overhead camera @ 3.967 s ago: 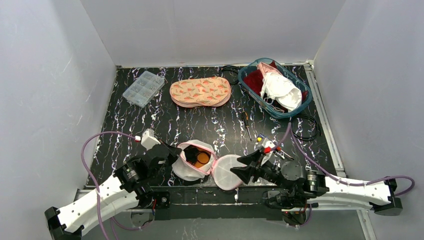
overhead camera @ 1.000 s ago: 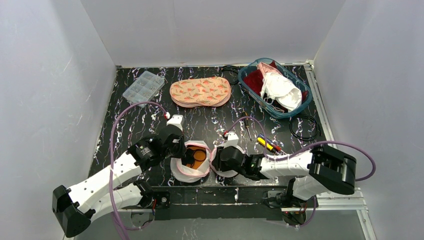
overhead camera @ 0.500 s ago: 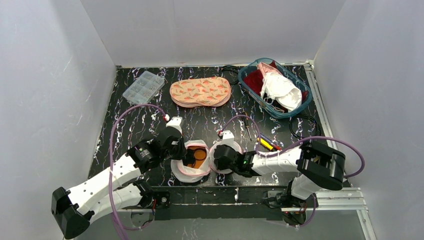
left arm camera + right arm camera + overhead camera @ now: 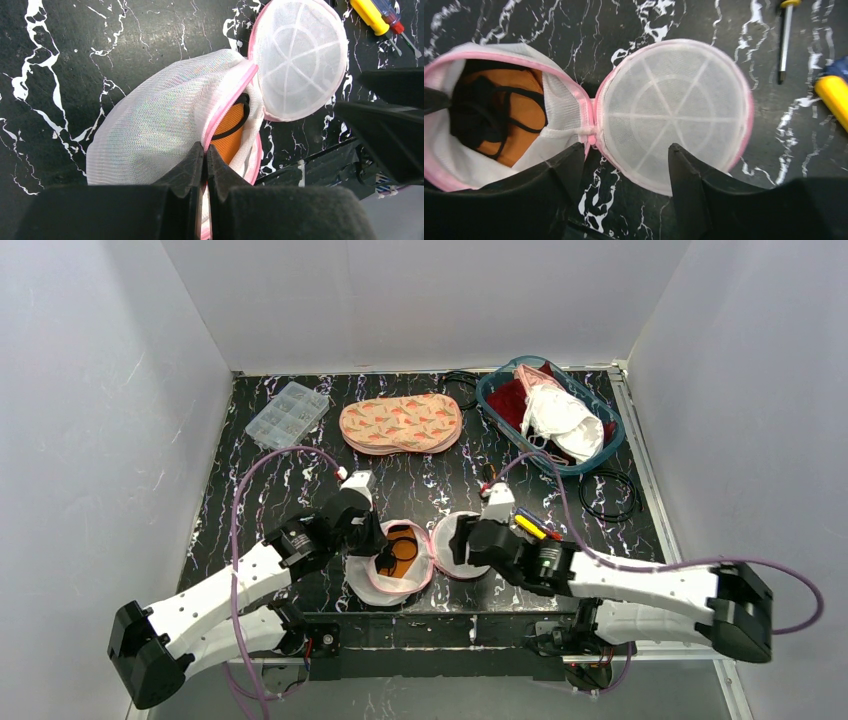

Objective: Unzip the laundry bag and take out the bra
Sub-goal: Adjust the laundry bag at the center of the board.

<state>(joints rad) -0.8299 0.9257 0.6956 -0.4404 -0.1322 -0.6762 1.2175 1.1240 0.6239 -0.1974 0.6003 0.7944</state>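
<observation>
Near the front edge of the black table (image 4: 420,490), veined in white and purple, we see the mesh bag (image 4: 150,130) lying between the two arms. It is unzipped. Its round lid (image 4: 674,115) is folded out to the right and lies flat on the table, joined to the bag at one spot on the pink rim. We see the orange bra (image 4: 519,130) with its black straps inside the bag's open mouth.

The left gripper (image 4: 205,150) is pinched tight on the bag's pink rim, at the left side of the mouth. The right gripper (image 4: 626,150) hangs over the lid, its jaws wide apart and nothing between them.

Just right of the lid lies a yellow-handled screwdriver (image 4: 530,527), and a thin one (image 4: 785,40) lies beyond it. Toward the back we find a clear box (image 4: 287,415) on the left, a pink patterned pouch (image 4: 401,423) in the middle and a teal basket (image 4: 497,418) on the right, filled with white and red clothes (image 4: 560,420). A coil of black cable (image 4: 584,498) lies near the right edge.

Plain pale walls (image 4: 420,300) close the table in at the back and on both sides.
</observation>
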